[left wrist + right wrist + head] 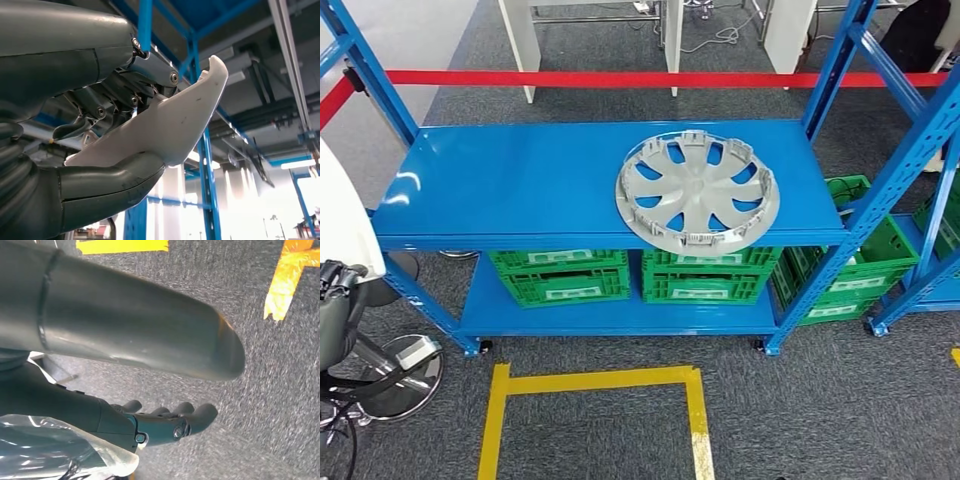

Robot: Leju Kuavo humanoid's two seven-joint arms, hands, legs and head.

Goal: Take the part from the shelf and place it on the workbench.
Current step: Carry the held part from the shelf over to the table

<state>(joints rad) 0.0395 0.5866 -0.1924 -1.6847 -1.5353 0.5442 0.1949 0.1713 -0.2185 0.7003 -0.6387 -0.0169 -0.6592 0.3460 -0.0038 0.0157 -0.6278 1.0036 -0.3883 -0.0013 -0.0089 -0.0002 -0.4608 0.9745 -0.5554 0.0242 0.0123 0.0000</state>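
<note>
Facing the blue metal shelf (546,185), we see the silver plastic wheel cover (696,192) lying flat on its top board, right of centre, ribbed side up; being round, it has no long axis. Our left hand (113,107) already holds a white curved plastic piece (177,122) between thumb and fingers. Our right hand (166,422) hangs over grey carpet (279,390), fingers apart, holding nothing, probably free for the cover.

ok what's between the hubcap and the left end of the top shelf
Nothing: in the head view the blue shelf top is bare from the hubcap to its left end.
</note>
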